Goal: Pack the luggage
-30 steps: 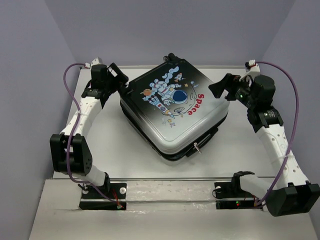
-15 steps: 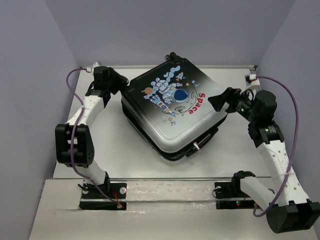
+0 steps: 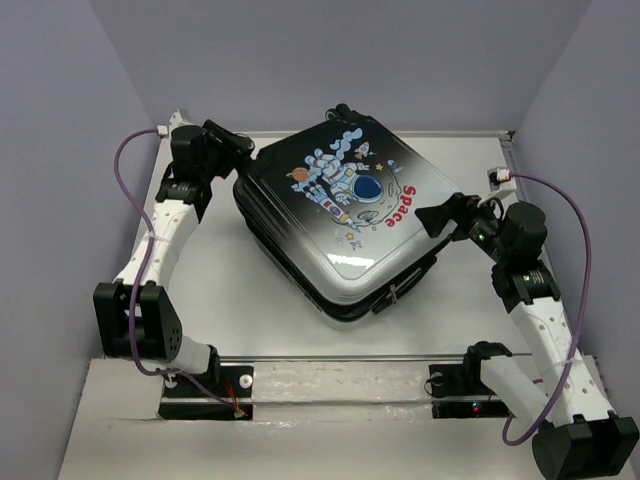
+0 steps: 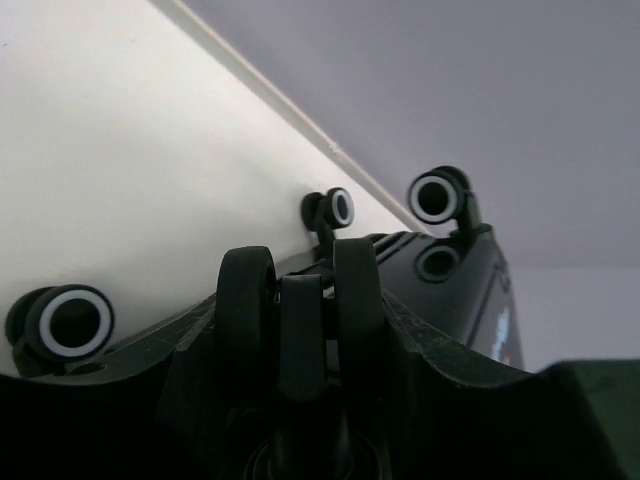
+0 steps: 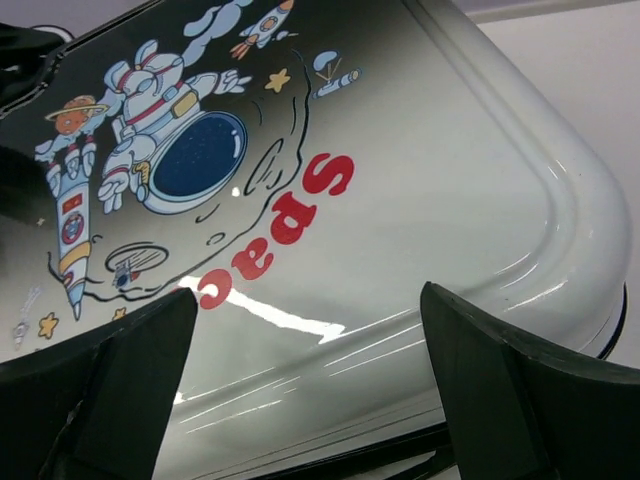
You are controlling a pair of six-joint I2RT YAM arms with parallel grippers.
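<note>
Luggage (image 3: 345,225) shell glossy smooth plastic; wheels (image 4: 435,197) blk matt; table (image 3: 230,300) wht matt.

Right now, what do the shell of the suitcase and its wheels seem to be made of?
The suitcase shell looks like hard glossy plastic: it shows bright streaks of reflected light and a smooth moulded ridge at the corner. The wheels look like dull black rubber or plastic with white rings; which one, I cannot tell.
</note>
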